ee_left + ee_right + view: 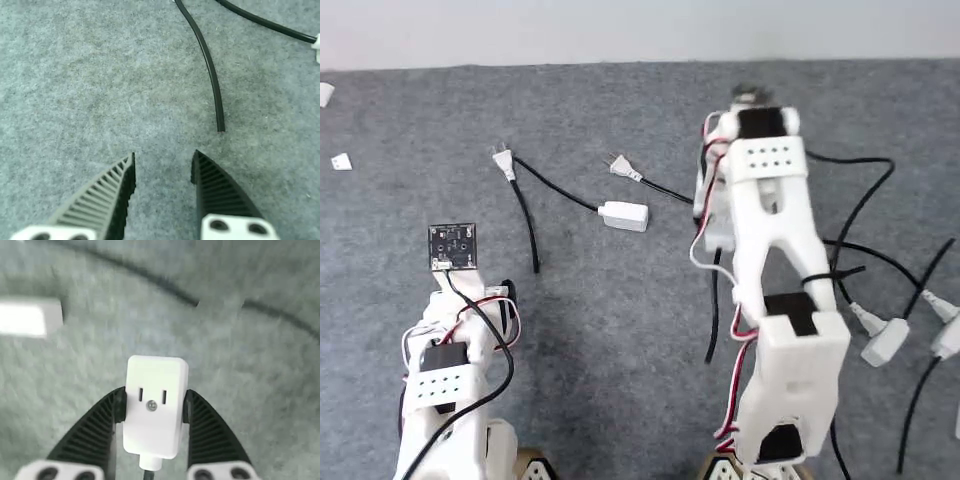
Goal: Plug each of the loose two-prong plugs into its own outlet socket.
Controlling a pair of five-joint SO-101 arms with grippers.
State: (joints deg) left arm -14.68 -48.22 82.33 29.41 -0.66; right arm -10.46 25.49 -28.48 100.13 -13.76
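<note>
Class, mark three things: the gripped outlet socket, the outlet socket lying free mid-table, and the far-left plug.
gripped outlet socket (153, 390), right wrist view, its slotted face.
mid-table outlet socket (623, 215), high view, middle of its body.
far-left plug (504, 163), high view, its white body.

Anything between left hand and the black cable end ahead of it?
No: left wrist view shows bare grey carpet between the left hand and the cable end.

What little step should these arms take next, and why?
Probably the right pincer should carry its socket left toward the middle plug and set it down: the left pincer hangs open over carpet, while the right pincer grips a socket, slots facing out.
</note>
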